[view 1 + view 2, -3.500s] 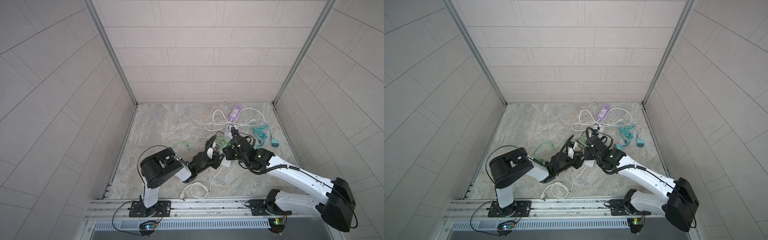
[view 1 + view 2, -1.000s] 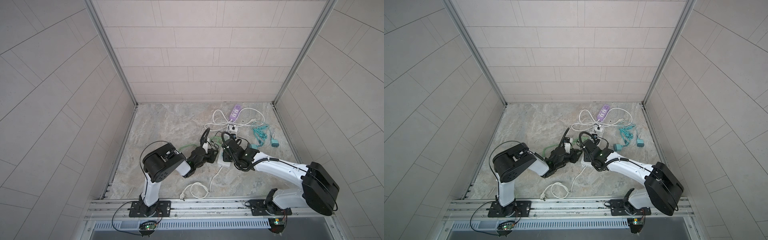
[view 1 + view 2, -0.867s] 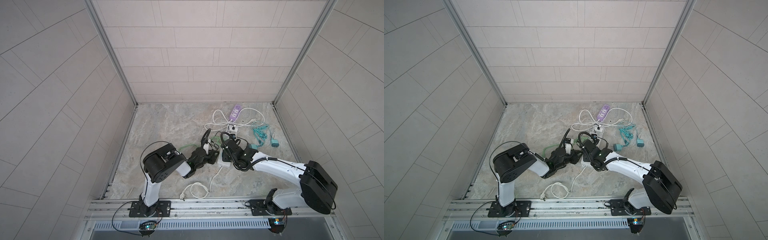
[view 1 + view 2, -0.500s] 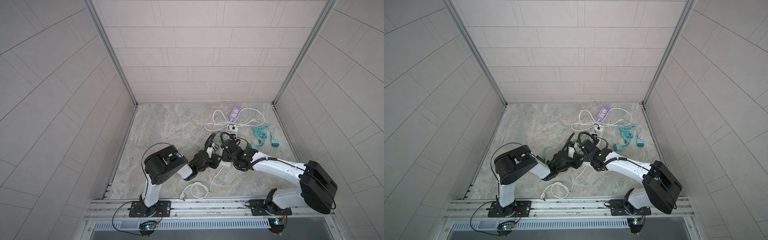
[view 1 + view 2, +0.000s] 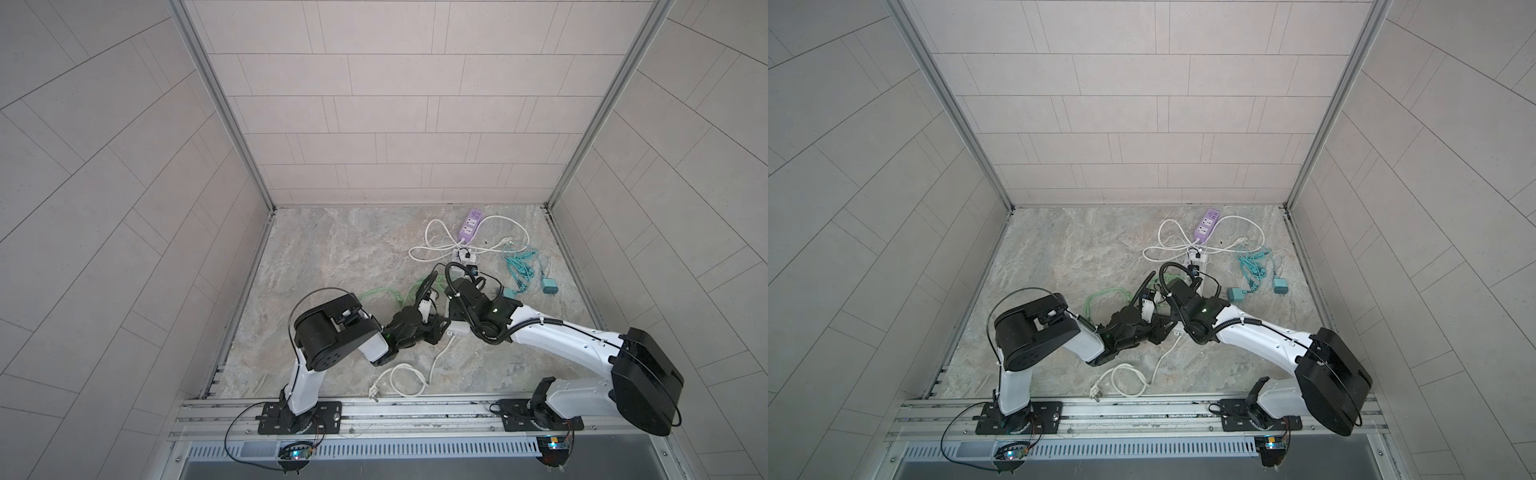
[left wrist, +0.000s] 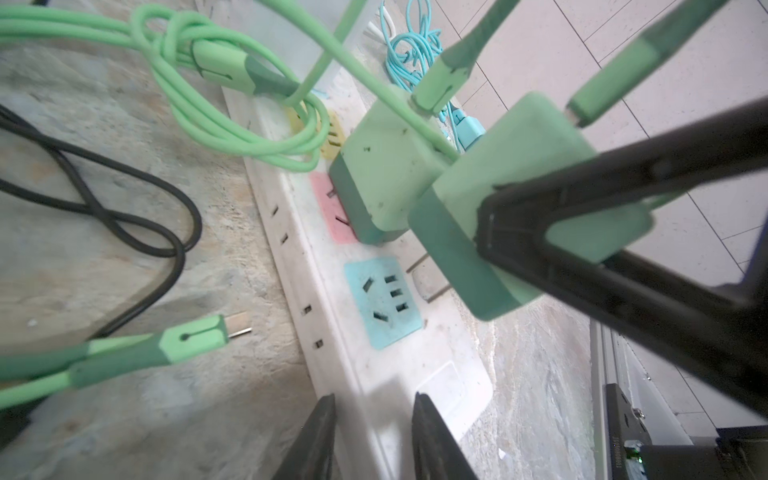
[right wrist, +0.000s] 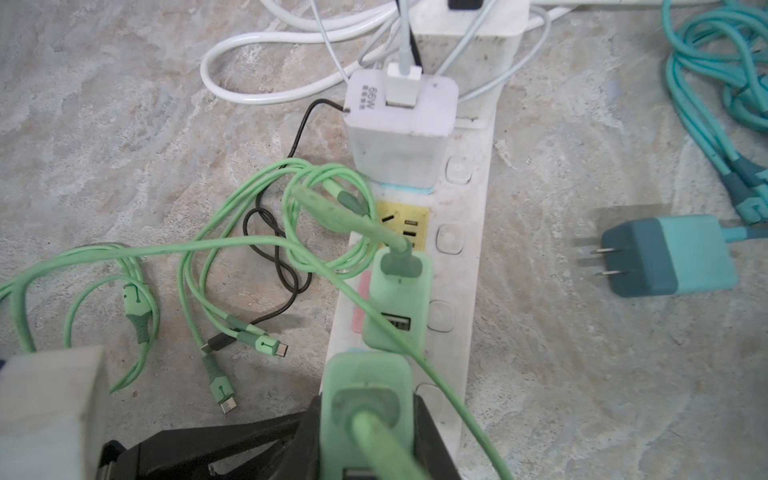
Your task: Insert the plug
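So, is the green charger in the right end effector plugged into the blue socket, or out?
Out. The green charger shows bare prongs above the power strip; the blue socket is empty.

1. Right pincer (image 7: pixel 365 434): black.
2. Charger plug (image 7: pixel 365 386) between its fingers (image 7: pixel 307 440): pale mint green, darker green base.
3. Second charger (image 7: pixel 397 307), just beyond the tips: same two greens.
4. Power strip (image 7: pixel 471 270) beneath: grubby white; socket faces blue, pink, yellow.
5. Farthest charger (image 7: pixel 399 124): white, grey print, possibly "66W".
6. Loose charger (image 7: pixel 669 255) off to the pincer's side: teal, darker base.
7. Floor (image 7: pixel 582 374): grey-beige marbling.
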Motion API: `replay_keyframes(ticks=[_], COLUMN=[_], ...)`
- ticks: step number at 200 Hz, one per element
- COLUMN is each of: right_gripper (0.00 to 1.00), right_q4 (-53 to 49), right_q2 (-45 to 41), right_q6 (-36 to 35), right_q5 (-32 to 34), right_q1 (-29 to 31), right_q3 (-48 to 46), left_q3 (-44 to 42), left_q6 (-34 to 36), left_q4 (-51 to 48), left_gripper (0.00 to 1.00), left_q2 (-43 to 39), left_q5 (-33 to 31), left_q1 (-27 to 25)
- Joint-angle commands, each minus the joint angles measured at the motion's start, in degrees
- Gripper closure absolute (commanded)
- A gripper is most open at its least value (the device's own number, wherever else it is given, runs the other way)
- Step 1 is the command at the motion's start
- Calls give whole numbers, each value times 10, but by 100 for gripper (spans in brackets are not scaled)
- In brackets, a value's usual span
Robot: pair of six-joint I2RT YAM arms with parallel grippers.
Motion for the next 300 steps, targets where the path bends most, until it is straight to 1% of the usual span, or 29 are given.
replay_keyframes(ticks=[1,28,57,97,107,156,202,261,300], right_gripper=[100,100,100,100,100,100,100,100,100], right_q4=[3,4,4,8,11,13,16,28,25], right_q2=[-11,-14,-13,-7,-3,22,28,29,40], right_q6=[4,8,13,21,21,31,41,58,61], right_q5=[37,38,39,36,37,27,29,27,13], right_q1=[-5,-6,-7,-8,-8,-8,-8,-9,-9], right_q3=[-9,-16,-23,-27,-27,-19,-26,-31,-25], left_q3=[8,1,-12,-23,-25,-38,-56,-64,-70], left_q6=[3,11,25,36,39,42,48,47,49], left_q4=[-3,-6,-27,-55,-61,-69,-71,-69,-69], left_gripper=[66,66,65,53,52,51,51,51,52], left_q2=[5,-5,-35,-72,-78,-103,-132,-144,-152], left_q5=[24,14,-3,-26,-28,-50,-75,-83,-87], left_q1=[-16,-19,-17,-18,-17,-16,-14,-13,-12])
